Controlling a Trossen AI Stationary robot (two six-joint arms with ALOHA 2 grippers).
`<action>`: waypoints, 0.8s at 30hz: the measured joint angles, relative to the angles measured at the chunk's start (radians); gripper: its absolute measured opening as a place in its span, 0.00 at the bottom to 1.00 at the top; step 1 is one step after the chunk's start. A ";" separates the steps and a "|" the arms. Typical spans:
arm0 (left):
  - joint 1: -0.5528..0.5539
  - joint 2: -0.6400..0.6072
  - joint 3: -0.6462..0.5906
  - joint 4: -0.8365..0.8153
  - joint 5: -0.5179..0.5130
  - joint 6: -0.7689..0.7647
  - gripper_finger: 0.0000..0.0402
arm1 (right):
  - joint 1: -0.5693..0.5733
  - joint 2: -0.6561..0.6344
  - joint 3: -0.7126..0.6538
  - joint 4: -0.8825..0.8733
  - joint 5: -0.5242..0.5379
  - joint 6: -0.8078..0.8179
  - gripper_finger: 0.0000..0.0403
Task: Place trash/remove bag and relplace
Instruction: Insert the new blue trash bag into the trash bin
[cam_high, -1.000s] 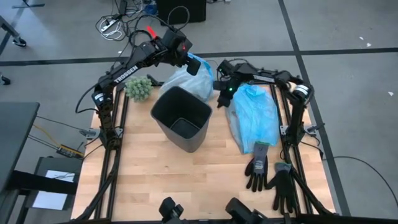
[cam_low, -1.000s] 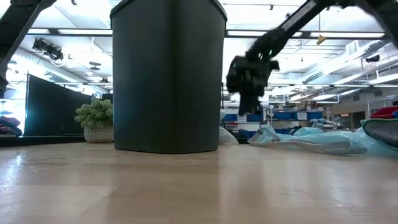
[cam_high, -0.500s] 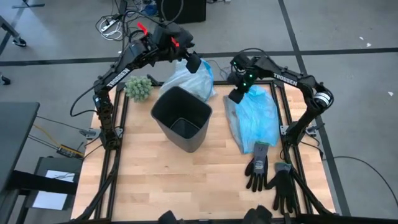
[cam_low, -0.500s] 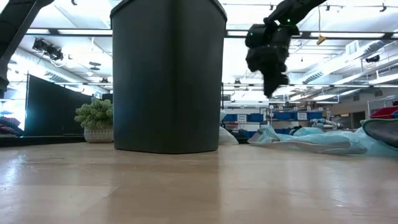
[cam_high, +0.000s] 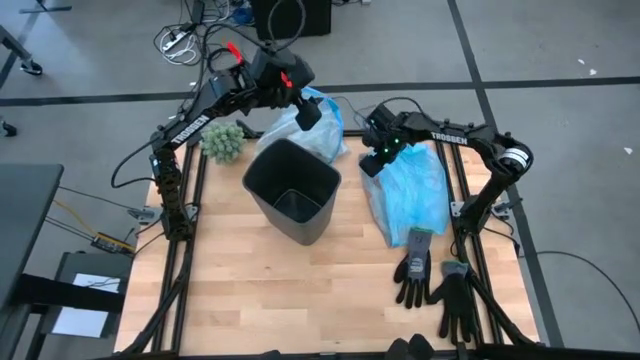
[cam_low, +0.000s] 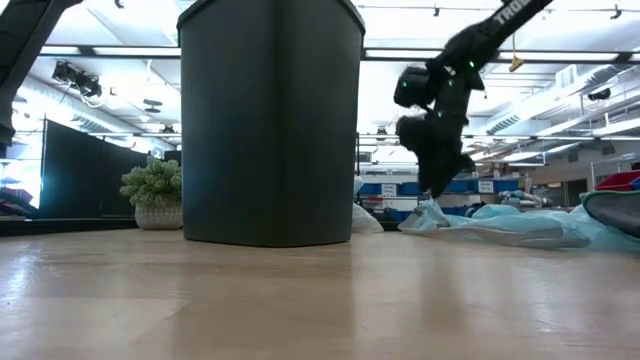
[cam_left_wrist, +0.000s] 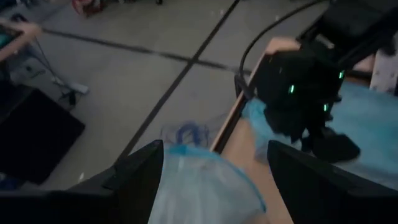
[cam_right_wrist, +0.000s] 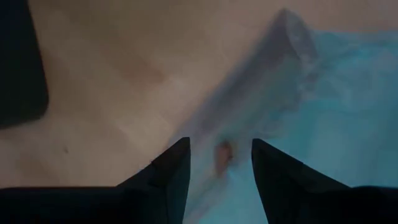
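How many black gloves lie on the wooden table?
2: one black fabric glove at the table's near right, by the light-blue plastic bag's end; the other black glove beside it, nearer the right edge.

My overhead camera is looking straight down on the whole table (cam_high: 250, 290) and both arms. My low camera is sitting at tabletop height, looking level across the wood, with the black bin (cam_low: 270, 120) filling much of its frame; the overhead view is showing that same bin (cam_high: 292, 190). My left wrist camera is facing out over the table's far edge to the floor. My right wrist camera is hanging close above the light-blue bag (cam_right_wrist: 336, 118).
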 joint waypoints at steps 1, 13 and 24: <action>0.003 0.000 0.000 -0.020 0.000 -0.001 0.74 | -0.007 0.000 -0.027 0.036 0.000 0.013 0.39; 0.016 0.000 0.000 -0.090 -0.022 0.057 0.74 | -0.049 0.001 -0.194 0.223 0.103 0.074 0.36; 0.069 0.000 -0.001 -0.144 0.000 0.129 0.74 | -0.037 0.001 -0.237 0.243 0.122 0.138 0.02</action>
